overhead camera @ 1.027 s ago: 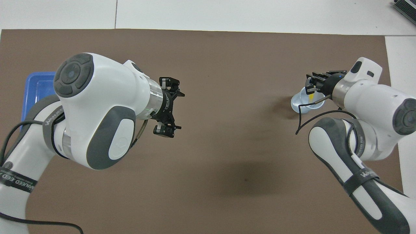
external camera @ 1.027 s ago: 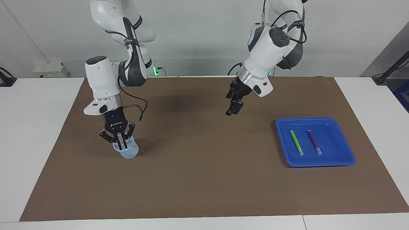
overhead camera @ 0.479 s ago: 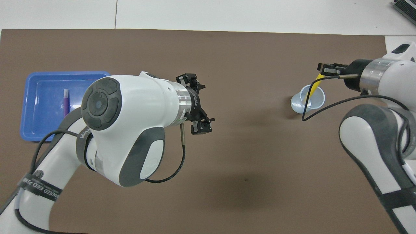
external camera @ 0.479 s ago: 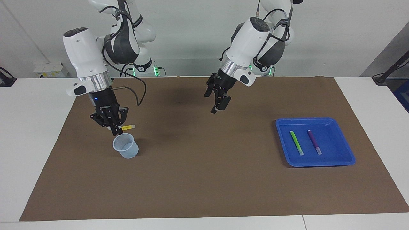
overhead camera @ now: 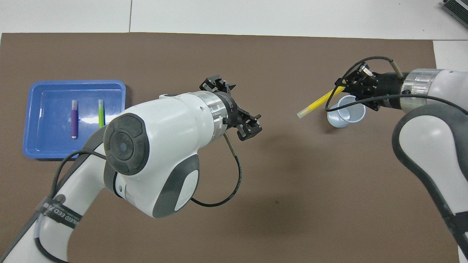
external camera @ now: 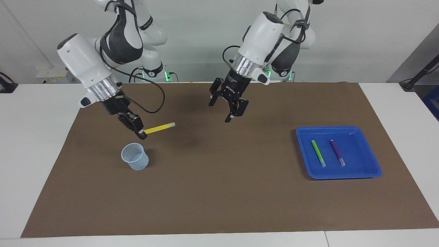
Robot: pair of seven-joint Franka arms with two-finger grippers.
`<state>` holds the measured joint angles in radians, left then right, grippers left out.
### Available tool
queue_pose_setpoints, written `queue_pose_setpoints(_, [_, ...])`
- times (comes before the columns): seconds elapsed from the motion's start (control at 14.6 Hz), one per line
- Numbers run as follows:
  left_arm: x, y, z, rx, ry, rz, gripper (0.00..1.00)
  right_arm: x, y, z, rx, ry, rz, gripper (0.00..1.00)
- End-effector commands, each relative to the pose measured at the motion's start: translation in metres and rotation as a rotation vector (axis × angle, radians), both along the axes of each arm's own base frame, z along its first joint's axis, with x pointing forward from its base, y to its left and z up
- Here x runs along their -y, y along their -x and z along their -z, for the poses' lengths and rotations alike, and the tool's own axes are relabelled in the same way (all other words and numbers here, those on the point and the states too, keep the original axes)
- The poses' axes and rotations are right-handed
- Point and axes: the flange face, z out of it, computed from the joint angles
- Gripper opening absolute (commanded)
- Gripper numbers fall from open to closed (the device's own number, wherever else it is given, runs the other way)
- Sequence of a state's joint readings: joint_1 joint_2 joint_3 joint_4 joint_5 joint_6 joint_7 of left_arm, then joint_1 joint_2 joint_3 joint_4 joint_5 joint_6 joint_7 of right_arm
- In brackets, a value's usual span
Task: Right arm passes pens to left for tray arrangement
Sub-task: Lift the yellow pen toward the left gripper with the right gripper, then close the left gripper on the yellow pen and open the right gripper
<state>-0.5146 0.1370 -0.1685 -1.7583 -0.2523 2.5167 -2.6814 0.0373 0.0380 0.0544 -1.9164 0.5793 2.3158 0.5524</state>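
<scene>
Right claw [external camera: 141, 132] clenched on yellow pen [external camera: 159, 128], raised over the brown mat [external camera: 212, 192] just above the pale cup [external camera: 135, 156], pen lying nearly level and pointing toward the left claw [external camera: 224, 108]. Left claw spread wide, holding nothing, hanging over the mat's middle. Green pen [external camera: 318, 153] and purple pen [external camera: 337, 152] lying side by side in blue tray [external camera: 372, 169], toward the left arm's end of the counter.

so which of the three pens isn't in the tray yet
The yellow pen: the right gripper holds it in the air above the cup. The green pen and purple pen lie in the blue tray.
</scene>
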Motion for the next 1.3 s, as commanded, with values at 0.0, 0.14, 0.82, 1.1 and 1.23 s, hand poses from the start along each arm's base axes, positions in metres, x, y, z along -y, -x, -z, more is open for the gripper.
queue_pose_setpoints(0.0, [0.015, 0.012, 0.012, 0.006, 0.033, -0.046, 1.00, -0.039, 0.005, -0.007, -0.081, -0.106, 0.107, 0.00])
queue_pose_setpoints(0.14, [0.041, 0.025, 0.028, 0.017, -0.001, -0.014, 1.00, -0.065, 0.010, -0.008, -0.119, -0.146, 0.135, 0.00])
queue_pose_setpoints(0.82, [0.056, 0.040, 0.033, 0.075, -0.084, 0.029, 0.77, -0.085, 0.016, -0.003, -0.103, -0.170, 0.167, 0.00])
queue_pose_setpoints(1.1, [0.060, 0.039, 0.045, 0.074, -0.113, 0.043, 0.77, -0.084, 0.016, -0.001, -0.105, -0.169, 0.169, 0.00])
queue_pose_setpoints(1.23, [0.059, 0.040, 0.047, 0.060, -0.131, 0.046, 0.72, -0.084, 0.016, -0.002, -0.101, -0.169, 0.171, 0.00])
